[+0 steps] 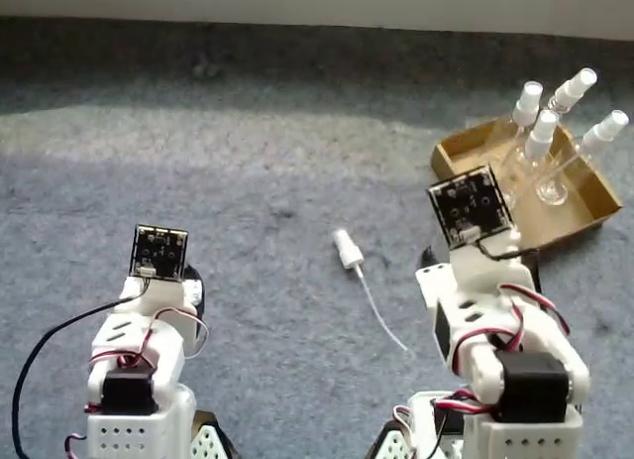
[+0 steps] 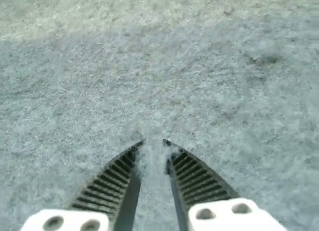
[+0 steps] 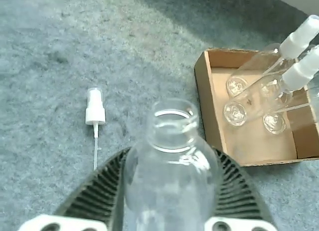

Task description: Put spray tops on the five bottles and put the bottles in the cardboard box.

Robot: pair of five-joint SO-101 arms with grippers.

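My right gripper (image 3: 172, 153) is shut on a clear, topless bottle (image 3: 172, 166), its open neck pointing away from the wrist. A white spray top (image 1: 347, 249) with a long thin tube lies on the carpet between the arms, also seen as the spray top (image 3: 94, 109) beside the held bottle. The cardboard box (image 1: 461, 147) sits at the far right, just beyond the right arm, holding several capped bottles (image 1: 540, 142). The right wrist view shows the box (image 3: 202, 96) and its bottles (image 3: 249, 99) leaning together. My left gripper (image 2: 153, 141) hovers over bare carpet, open by a narrow gap, holding nothing.
Grey carpet (image 1: 248, 152) covers the whole table. A dark strip (image 1: 297, 43) runs along the far edge. The left arm (image 1: 149, 330) stands at the near left, well away from the box.
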